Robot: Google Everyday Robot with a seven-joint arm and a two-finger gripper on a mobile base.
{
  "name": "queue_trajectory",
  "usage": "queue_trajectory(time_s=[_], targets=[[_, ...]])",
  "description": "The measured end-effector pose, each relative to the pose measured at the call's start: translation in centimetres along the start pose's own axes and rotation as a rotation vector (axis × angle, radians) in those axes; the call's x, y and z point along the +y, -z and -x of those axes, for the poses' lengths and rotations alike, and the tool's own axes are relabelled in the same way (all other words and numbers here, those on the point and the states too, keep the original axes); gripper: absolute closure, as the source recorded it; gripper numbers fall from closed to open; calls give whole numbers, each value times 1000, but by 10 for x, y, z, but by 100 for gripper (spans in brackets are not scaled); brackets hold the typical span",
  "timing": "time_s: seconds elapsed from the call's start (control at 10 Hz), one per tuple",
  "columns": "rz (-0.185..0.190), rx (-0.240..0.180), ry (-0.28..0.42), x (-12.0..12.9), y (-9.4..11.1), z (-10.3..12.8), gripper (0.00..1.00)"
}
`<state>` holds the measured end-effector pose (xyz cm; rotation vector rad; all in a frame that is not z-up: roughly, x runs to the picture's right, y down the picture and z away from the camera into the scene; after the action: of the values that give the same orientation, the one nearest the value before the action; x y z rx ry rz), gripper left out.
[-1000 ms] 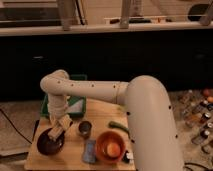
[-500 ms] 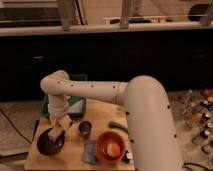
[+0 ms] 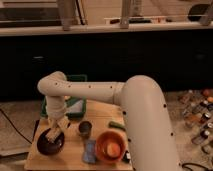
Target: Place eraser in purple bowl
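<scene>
The gripper is hanging over the purple bowl, its tip just above the bowl's inside. How its jaws are standing cannot be told. A pale block, seemingly the eraser, is showing at the gripper's tip, right over the bowl; whether it is touching the bowl cannot be told. The white arm is reaching in from the right of the bowl and bending down to it. The bowl is sitting at the left end of a wooden table. Right of the bowl a small metal cup is standing, then a blue cloth is lying, then an orange bowl. Behind the purple bowl a green bin is sitting.
</scene>
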<state>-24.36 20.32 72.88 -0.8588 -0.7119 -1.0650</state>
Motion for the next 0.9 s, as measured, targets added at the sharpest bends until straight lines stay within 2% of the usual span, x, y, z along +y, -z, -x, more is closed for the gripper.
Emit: queue_trajectory(time_s=[0.1,0.2,0.7,0.8,0.9], targets=[[5,4,18,-1,-1,3,99],[9,7,34,-2,0,6,100],[20,15,133,-13,-1,26,100],[17,17,156,-16,0,30,97],[15,18,177,-19,2,35,89]])
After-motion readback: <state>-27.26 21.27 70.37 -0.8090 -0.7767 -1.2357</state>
